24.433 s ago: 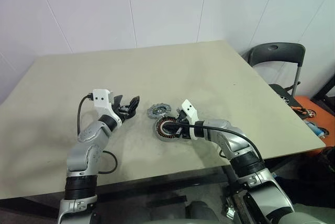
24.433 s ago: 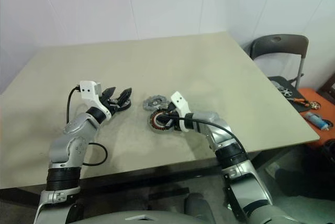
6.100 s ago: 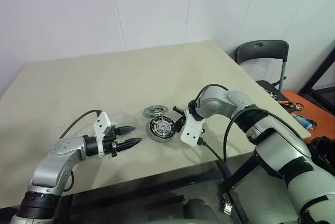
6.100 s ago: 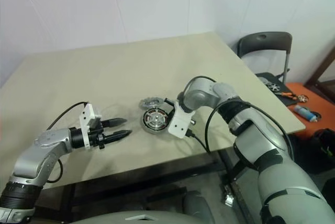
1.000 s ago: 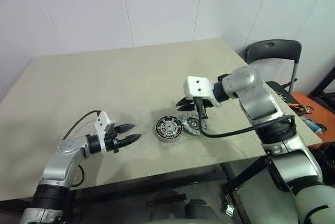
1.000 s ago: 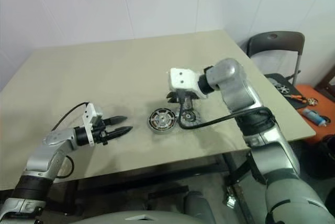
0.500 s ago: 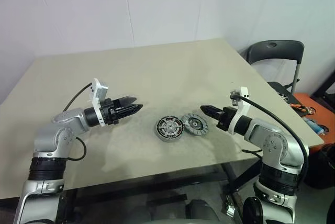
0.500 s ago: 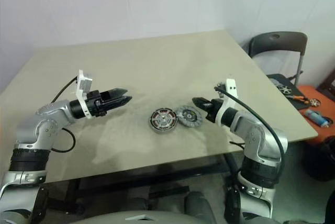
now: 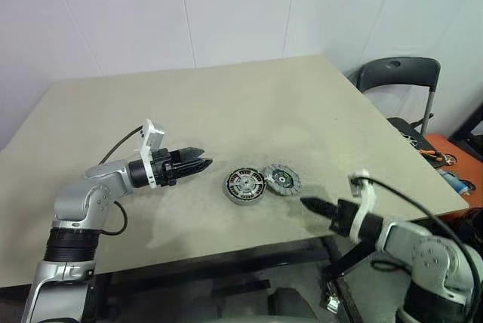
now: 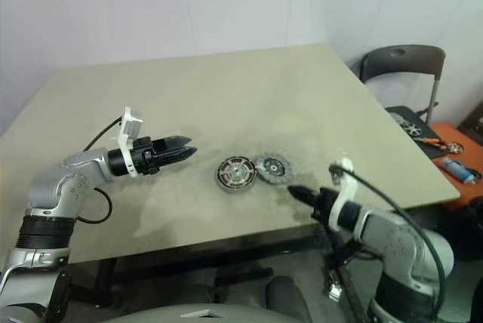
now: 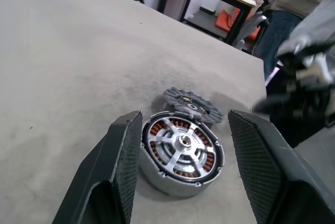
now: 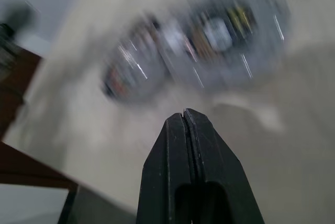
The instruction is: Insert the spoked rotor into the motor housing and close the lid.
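Left claw (image 9: pixel 202 164) agape, right claw (image 9: pixel 306 203) closed

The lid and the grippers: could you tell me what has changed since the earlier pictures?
The lid has gone from behind the housing to its right side, not on it. The right gripper, above the lid a second ago, has drawn back, shut. The left gripper stays open; the housing stays put.

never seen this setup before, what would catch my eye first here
Two round metal parts lie side by side near the table's front edge: the housing, its copper windings ringing the spoked rotor seated inside, and the toothed grey lid touching its right side. The left gripper points level at them with jaws open; the right gripper sits low at the table's front edge, jaws shut.
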